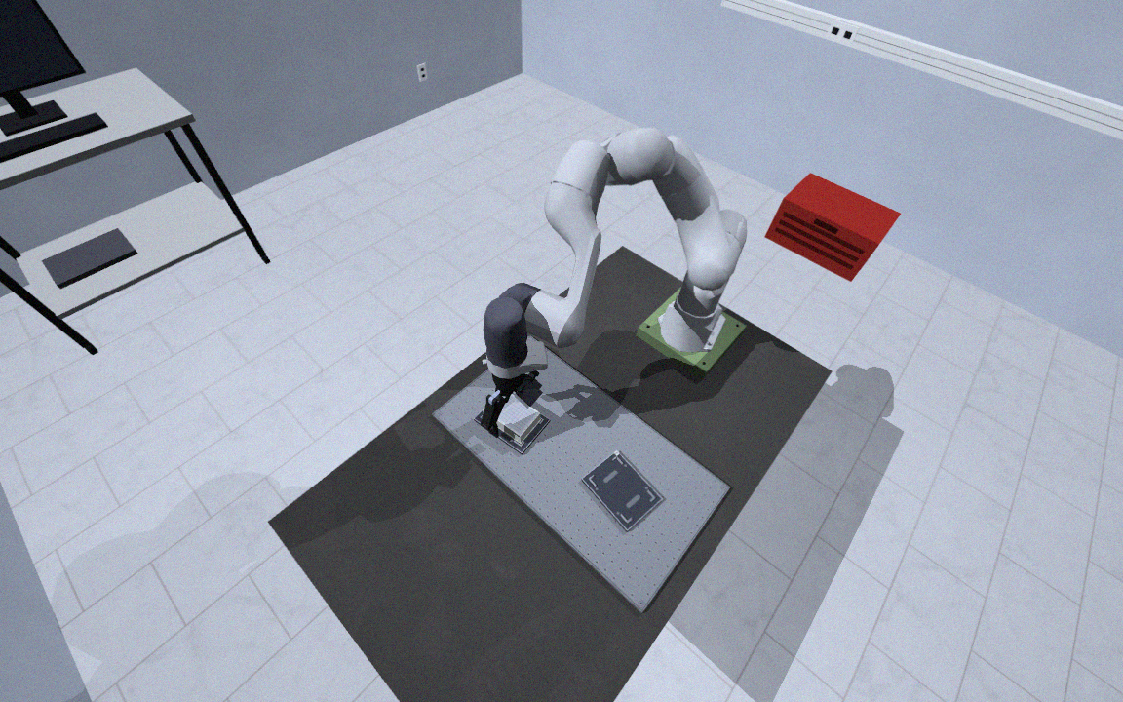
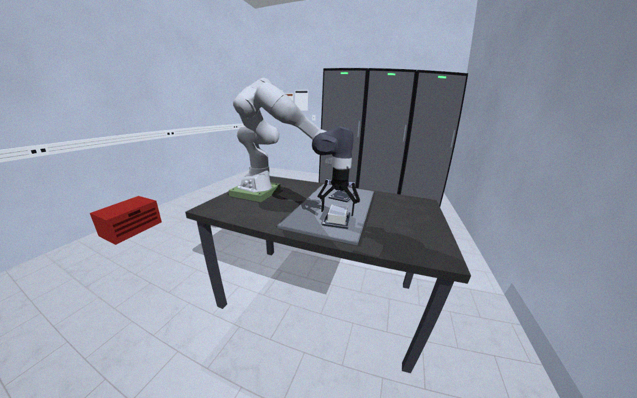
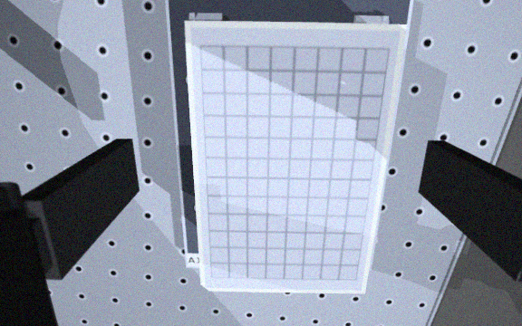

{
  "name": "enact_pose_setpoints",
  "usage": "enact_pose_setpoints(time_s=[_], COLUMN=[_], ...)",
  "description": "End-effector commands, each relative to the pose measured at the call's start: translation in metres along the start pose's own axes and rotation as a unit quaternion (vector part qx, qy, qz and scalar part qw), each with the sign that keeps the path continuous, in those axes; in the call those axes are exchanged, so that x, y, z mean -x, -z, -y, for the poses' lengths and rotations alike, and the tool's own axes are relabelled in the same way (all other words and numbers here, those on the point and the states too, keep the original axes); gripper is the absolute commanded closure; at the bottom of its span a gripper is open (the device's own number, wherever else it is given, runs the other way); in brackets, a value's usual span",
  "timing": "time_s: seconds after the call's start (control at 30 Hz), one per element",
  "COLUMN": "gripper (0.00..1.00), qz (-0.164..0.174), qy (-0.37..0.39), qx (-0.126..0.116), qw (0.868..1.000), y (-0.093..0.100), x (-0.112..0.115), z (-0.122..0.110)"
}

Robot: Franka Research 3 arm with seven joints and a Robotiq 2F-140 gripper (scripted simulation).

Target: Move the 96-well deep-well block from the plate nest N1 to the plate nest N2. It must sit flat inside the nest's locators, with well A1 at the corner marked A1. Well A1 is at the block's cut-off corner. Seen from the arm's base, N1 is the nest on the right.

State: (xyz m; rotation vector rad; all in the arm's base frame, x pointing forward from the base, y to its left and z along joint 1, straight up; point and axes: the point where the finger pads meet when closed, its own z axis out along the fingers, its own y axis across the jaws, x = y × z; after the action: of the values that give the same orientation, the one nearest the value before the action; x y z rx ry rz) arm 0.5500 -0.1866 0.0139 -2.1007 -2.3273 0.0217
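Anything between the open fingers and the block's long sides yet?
No. In the wrist view only perforated breadboard and, on the left, a strip of the dark nest show between each finger and the deep-well block.

A dark table (image 2: 410,247) carries a grey perforated board (image 1: 565,515) and the arm's green base plate (image 1: 648,330).

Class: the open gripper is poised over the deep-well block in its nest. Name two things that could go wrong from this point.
1. The fingers flank the deep-well block with wide gaps, the left wider; uneven closing could skew it.
2. The A1 mark sits by the cut-off corner; turning the block before the second nest could misplace A1.
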Motion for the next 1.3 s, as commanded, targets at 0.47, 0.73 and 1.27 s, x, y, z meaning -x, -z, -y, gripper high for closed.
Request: enact_pose_setpoints(time_s=[0.47,0.73,1.27], gripper=[0.0,0.0,0.37], qz=[0.001,0.001,0.001], qy=[-0.005,-0.005,-0.005], qx=[0.004,0.004,0.004], qw=[1.0,1.0,1.0], y=[-0.0079,-0.0079,-0.0079], x=[-0.0004,-0.0004,-0.0004], z=[-0.0032,-0.0032,-0.0032])
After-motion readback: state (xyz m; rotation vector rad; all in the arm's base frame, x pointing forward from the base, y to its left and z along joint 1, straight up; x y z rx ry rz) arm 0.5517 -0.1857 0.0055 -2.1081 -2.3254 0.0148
